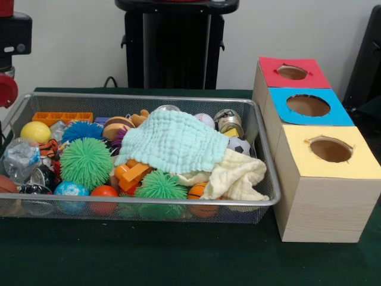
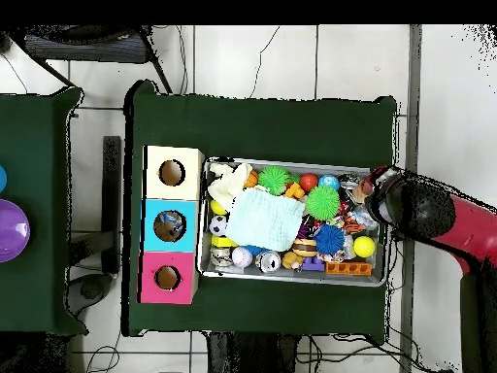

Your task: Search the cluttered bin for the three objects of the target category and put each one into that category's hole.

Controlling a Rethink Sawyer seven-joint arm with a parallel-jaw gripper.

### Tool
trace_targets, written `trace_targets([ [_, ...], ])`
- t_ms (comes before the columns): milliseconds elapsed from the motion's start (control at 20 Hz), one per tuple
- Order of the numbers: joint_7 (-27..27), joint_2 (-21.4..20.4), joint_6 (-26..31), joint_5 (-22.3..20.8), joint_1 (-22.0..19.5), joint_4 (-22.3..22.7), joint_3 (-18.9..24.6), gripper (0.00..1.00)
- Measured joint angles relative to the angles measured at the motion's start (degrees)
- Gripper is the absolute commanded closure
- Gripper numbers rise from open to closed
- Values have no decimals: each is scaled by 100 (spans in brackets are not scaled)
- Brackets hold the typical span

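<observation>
The bin (image 2: 296,275) sits on the green worktop (image 2: 262,121), its long axis running from the arm's (image 2: 437,216) end toward the three boxes (image 2: 172,224). The hand (image 2: 374,185) hangs over the bin's end farthest from those holes (whether it grips anything, I cannot tell). A pale green cloth (image 1: 172,142) covers the middle clutter.

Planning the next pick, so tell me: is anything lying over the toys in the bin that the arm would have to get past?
Yes. A mint green cloth drapes over the middle of the bin, and a cream cloth lies beside it toward the boxes, both covering toys underneath.
</observation>
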Motion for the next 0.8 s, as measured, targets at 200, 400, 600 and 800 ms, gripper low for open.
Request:
trace_targets([
  [200,175,85,-325,400,123,49,-289,0],
  [400,270,121,-351,741,226,101,-507,0],
  [600,368,171,-270,1189,352,209,-764,0],
  [800,372,180,-255,1510,427,350,-928,0],
])
